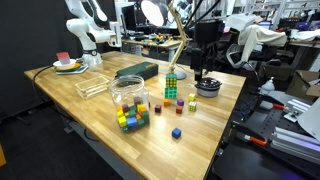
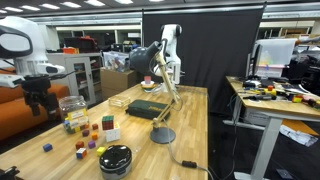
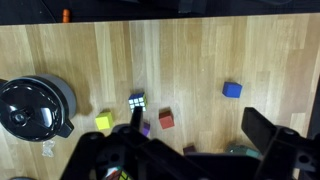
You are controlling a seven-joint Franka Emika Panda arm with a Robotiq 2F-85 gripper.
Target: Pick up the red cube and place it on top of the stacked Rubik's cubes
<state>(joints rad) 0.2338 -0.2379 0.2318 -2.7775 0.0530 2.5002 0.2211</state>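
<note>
The red cube [image 3: 166, 120] lies on the wooden table between the open fingers of my gripper [image 3: 200, 125], nearer the left finger. In an exterior view it [image 1: 180, 102] sits just in front of the stacked Rubik's cubes [image 1: 171, 86], a short green-and-yellow tower. From above the tower [image 3: 137, 101] shows as a sticker-faced top at the bottom edge of the view, partly hidden by my gripper. My gripper [image 1: 200, 71] hangs open and empty above the table, beside the tower; it also shows in an exterior view [image 2: 38, 98].
A black round device [image 3: 35, 105] [image 1: 208, 86] sits close by. A yellow-green block [image 3: 103, 123], a purple block [image 3: 145, 128] and a blue block [image 3: 232, 90] lie around the red cube. A clear jar of blocks [image 1: 128, 98] and a desk lamp base [image 2: 162, 135] stand on the table.
</note>
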